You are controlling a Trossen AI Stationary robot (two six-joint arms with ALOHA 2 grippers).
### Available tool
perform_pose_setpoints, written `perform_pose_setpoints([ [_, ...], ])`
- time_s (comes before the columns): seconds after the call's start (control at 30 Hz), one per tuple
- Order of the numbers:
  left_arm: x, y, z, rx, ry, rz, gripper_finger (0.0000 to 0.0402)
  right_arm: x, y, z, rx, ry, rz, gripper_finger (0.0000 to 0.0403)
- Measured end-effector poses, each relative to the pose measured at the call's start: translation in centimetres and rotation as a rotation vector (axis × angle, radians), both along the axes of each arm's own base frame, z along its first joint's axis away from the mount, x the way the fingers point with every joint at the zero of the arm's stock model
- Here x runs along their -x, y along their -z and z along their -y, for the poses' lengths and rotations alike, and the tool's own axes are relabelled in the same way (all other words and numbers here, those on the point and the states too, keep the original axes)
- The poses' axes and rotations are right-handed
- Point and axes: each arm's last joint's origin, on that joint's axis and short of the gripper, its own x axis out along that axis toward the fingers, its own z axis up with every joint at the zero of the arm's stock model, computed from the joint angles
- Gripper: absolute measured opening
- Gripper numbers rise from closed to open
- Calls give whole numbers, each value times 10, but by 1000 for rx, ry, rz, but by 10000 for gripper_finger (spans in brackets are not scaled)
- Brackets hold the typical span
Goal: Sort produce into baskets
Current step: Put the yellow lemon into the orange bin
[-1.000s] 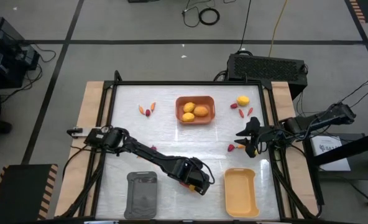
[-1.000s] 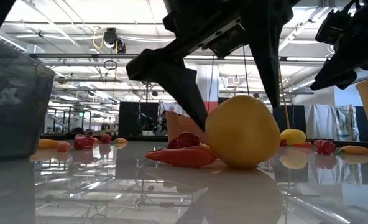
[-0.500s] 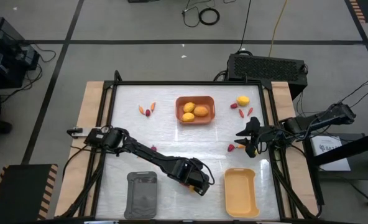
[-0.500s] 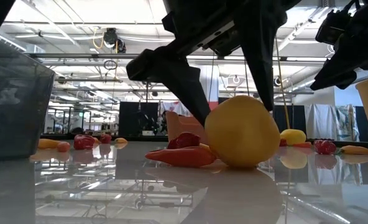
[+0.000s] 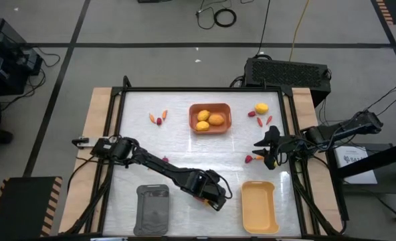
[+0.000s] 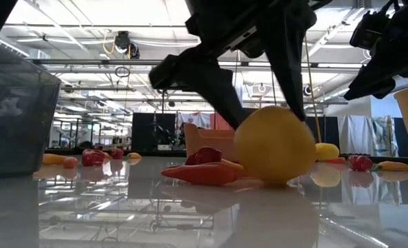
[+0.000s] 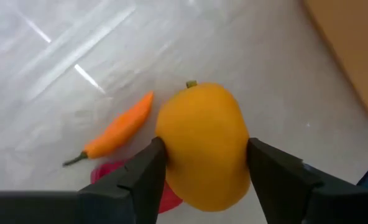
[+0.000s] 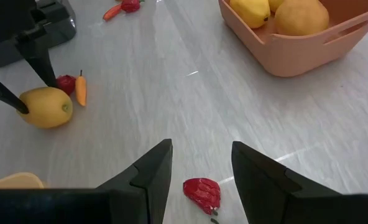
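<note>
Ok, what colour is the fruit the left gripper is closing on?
Yellow-orange fruit, clearest in the left wrist view, between the left gripper fingers.

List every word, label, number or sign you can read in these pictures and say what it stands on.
No text can be read in any view.
The white box beside the right arm bears dark print, too small to read.
The baskets, the produce and the left gripper, shut on the yellow fruit, carry no lettering.
The room behind the table in the low view shows no legible sign.
</note>
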Motion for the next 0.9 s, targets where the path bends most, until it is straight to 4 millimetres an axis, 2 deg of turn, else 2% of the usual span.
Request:
perform_pose_setpoints([
  [0.27, -6, -4, -17, -32, 37, 14, 214, 0, 0, 0, -2, -2, -1, 157],
  [0.33, -8, -7, -25, -57, 37, 22, 214, 0, 0, 0, -2, -2, -1, 157],
  [0.47, -11, -24, -49, -139, 28, 72, 214, 0, 0, 0, 2, -3, -2, 157],
  [0.6, -11, -46, -81, -252, 10, 108, 214, 0, 1, 0, 17, -11, -10, 157],
  [0.73, -13, -61, -123, -354, -24, 130, 214, 0, 1, 0, 34, -14, -12, 157],
  [0.9, -16, -61, -185, -402, -73, 96, 214, -1, 1, 0, 55, -27, -14, 157],
])
